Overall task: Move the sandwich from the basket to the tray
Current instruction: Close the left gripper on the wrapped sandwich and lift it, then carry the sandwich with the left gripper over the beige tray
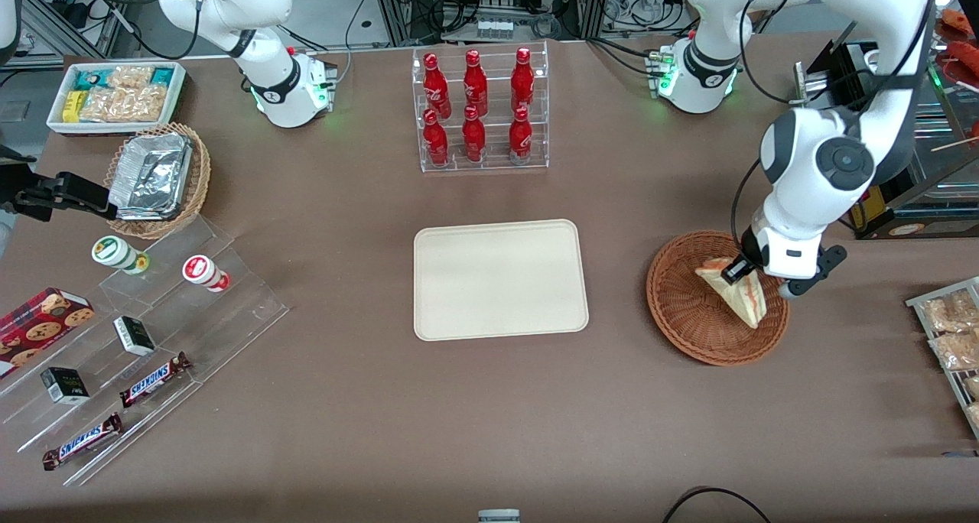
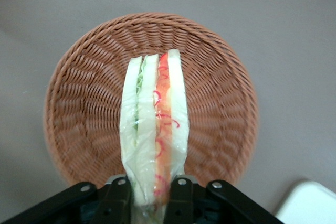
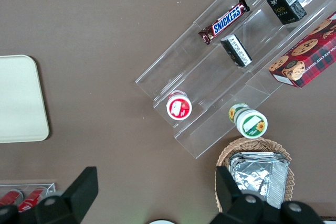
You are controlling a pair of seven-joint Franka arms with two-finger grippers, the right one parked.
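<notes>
The sandwich (image 1: 736,297), a plastic-wrapped wedge of white bread with red and green filling on its cut edge (image 2: 155,124), is held at the round reddish-brown basket (image 1: 671,309) toward the working arm's end of the table. My gripper (image 1: 755,280) is above the basket and is shut on the sandwich's wide end. In the left wrist view the black fingers (image 2: 116,198) press the wrap from both sides, with the gripper (image 2: 149,188) over the woven basket (image 2: 79,103). Whether the sandwich still rests on the weave I cannot tell. The cream tray (image 1: 501,280) lies bare at mid-table, and its corner (image 2: 311,204) shows beside the basket.
A clear rack of red bottles (image 1: 480,110) stands farther from the front camera than the tray. Toward the parked arm's end are a white snack bin (image 1: 115,95), a tan basket of foil containers (image 1: 157,177) and acrylic steps with Snickers bars (image 1: 153,379). A wire rack of packets (image 1: 952,332) sits near the basket.
</notes>
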